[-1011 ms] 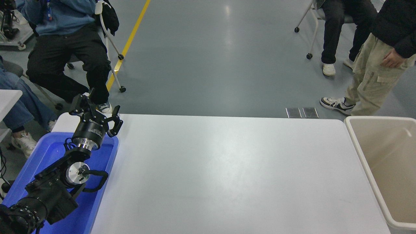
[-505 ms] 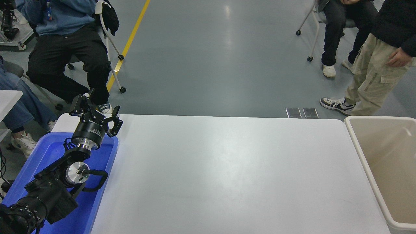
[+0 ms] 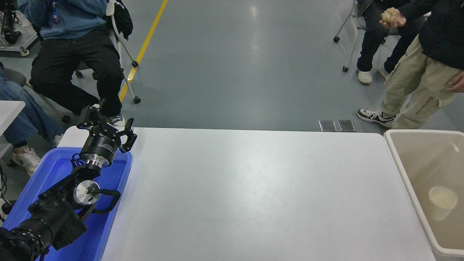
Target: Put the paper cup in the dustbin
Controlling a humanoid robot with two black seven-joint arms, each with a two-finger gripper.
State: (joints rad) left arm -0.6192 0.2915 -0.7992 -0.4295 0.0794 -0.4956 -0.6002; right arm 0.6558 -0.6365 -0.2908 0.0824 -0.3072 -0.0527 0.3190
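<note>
The white table (image 3: 253, 195) runs wide and bare from the blue plastic tray (image 3: 116, 203) at its left edge to the beige dustbin (image 3: 402, 170) standing just beside its right edge, with its far edge straight against the grey floor. The paper cup (image 3: 442, 202) is inside the dustbin, seen within its walls in the right half with its cream mouth turned up toward the camera and its narrower base lower; whether it rests on the bin floor cannot be told. The left arm reaches in from the lower left corner over the blue tray, and the left gripper (image 3: 107, 125) sits above the tray's far end near the table's far left corner, its black fingers spread apart with nothing between them and nothing touching them. The right arm does not appear. Beyond the far edge, a person sits on a wheeled chair at upper left, and at upper right a person's hand (image 3: 390, 17) holds a crumpled tan lump.
</note>
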